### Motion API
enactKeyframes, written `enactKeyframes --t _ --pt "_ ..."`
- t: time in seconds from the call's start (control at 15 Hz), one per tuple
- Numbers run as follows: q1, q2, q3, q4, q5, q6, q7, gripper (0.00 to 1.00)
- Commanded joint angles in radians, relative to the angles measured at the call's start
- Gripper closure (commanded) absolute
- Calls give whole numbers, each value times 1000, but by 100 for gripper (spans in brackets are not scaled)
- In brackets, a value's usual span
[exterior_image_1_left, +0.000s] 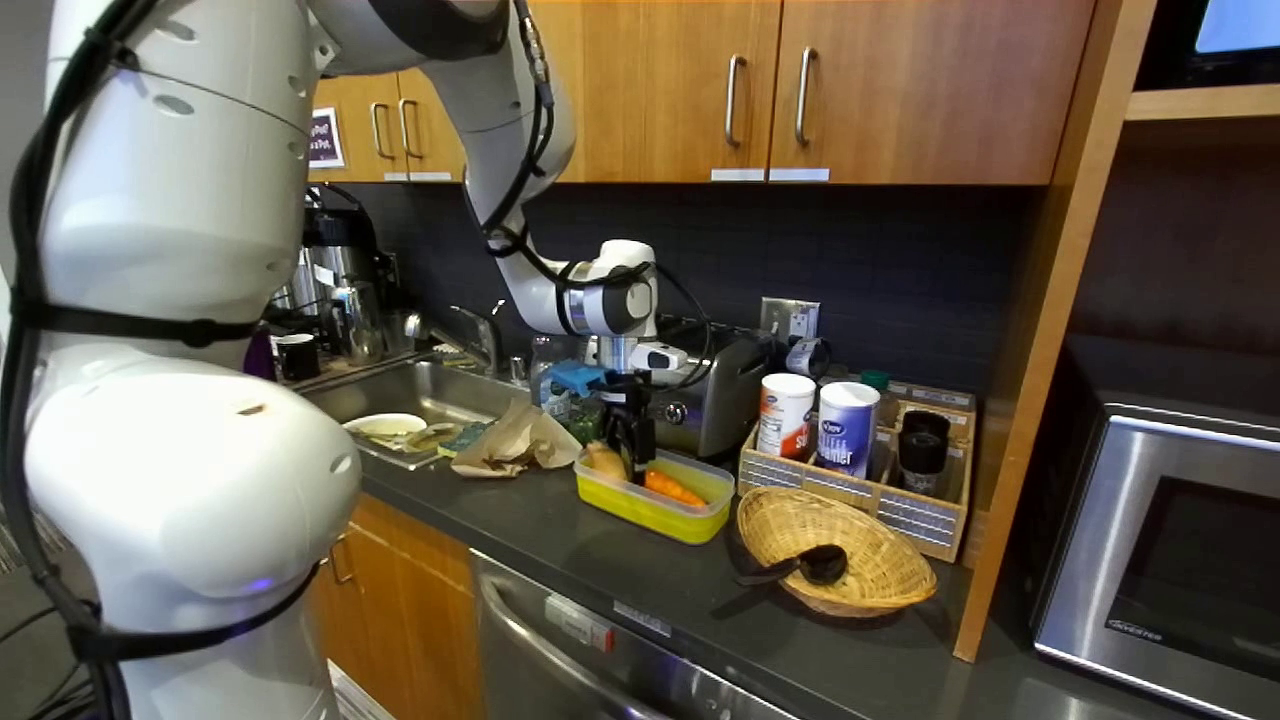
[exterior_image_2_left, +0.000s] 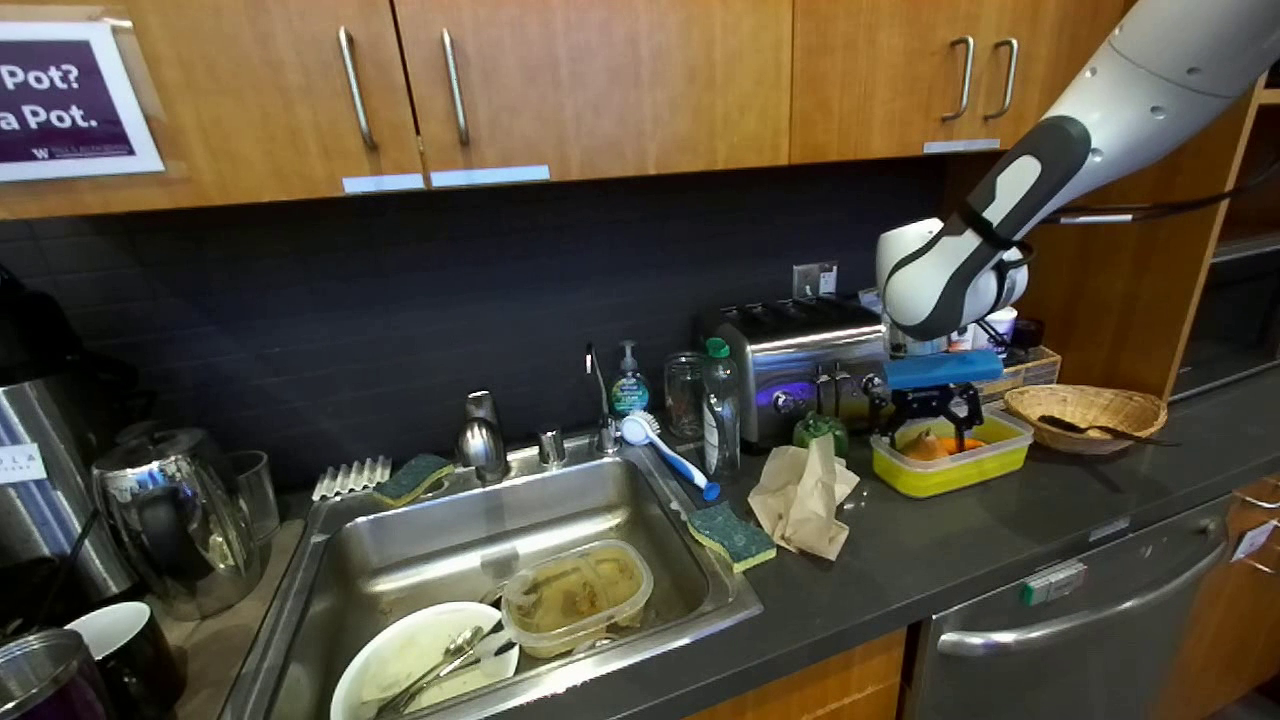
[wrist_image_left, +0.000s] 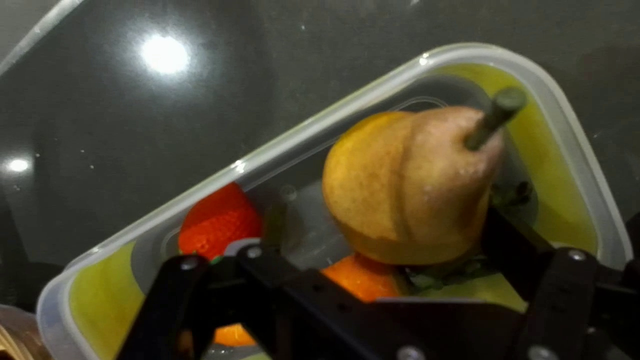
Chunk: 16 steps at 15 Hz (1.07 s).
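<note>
Wrist view: my gripper (wrist_image_left: 384, 220) is spread wide inside the yellow container (wrist_image_left: 565, 200), nothing clamped. Pear (wrist_image_left: 410, 190) sits nearest, red item (wrist_image_left: 220, 222) near it.

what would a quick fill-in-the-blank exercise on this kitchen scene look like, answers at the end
The pear lies in a container whose walls are mainly ____.
The end effector has its jaws ____, not shut.
The white-lidded canisters number ____.
The dish brush by the sink is white and ____.

Missing words, in order: yellow; open; two; blue.
</note>
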Motion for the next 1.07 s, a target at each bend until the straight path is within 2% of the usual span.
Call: enactKeyframes --t 0.0,1.0 --pt "10 7 0 12 17 -25 5 0" --pt "19 -30 4 -39 33 -12 17 0"
